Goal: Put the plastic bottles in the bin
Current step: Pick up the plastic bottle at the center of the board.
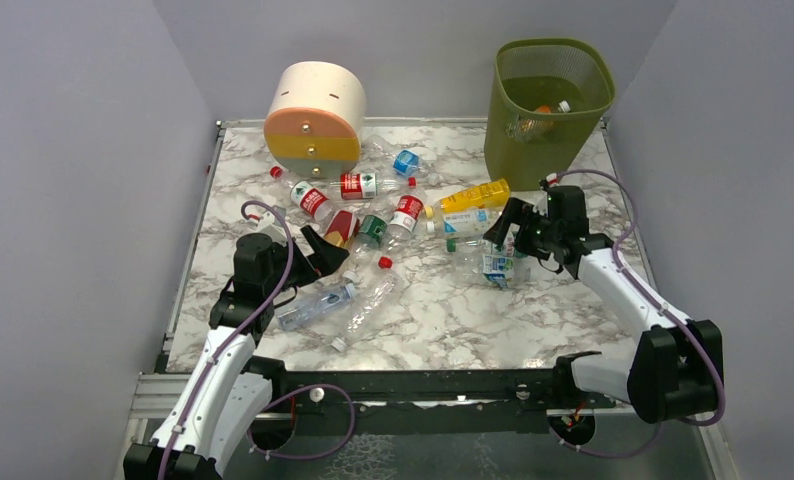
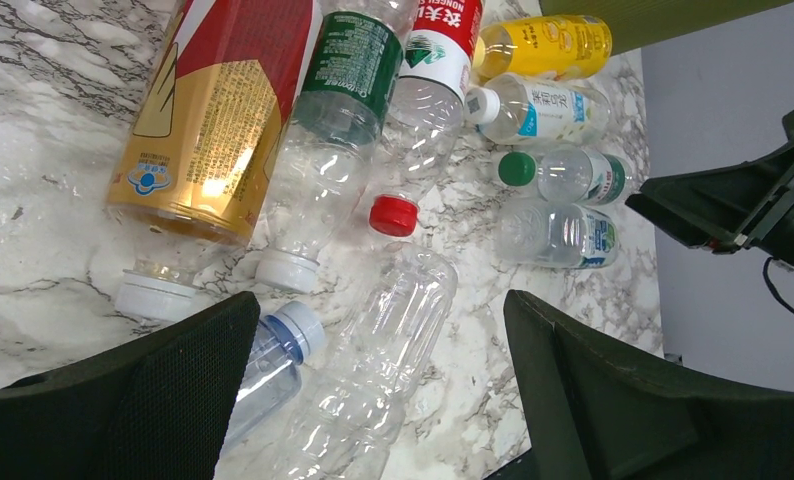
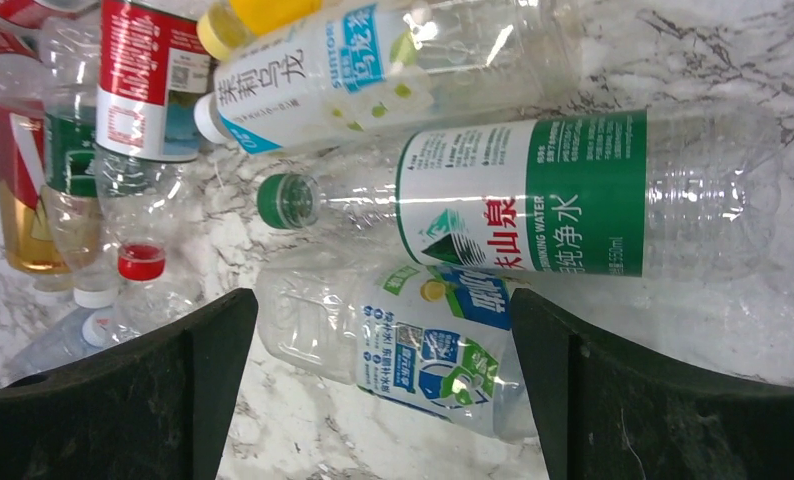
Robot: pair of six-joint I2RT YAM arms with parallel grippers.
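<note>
Entry, counts only. We log one olive-green mesh bin (image 1: 533, 150), one round cream-orange-yellow drawer box (image 1: 315, 115) and one marble table (image 1: 453, 320).

Plastic bottles (image 1: 358, 185) lying on the table: we make it roughly thirteen, but the pile overlaps too much for an exact figure. Among them we note:
- one yellow bottle (image 1: 473, 195)
- one gold-and-red bottle (image 1: 340, 228)
- one green-capped bottle (image 1: 463, 243)

Inside the bin we see one orange bottle (image 1: 545, 112).

Two arms, so two grippers: one left gripper (image 1: 325, 252) and one right gripper (image 1: 508, 228).

The bin (image 1: 538, 160) is olive-green mesh, the table (image 1: 453, 320) grey-veined white marble
</note>
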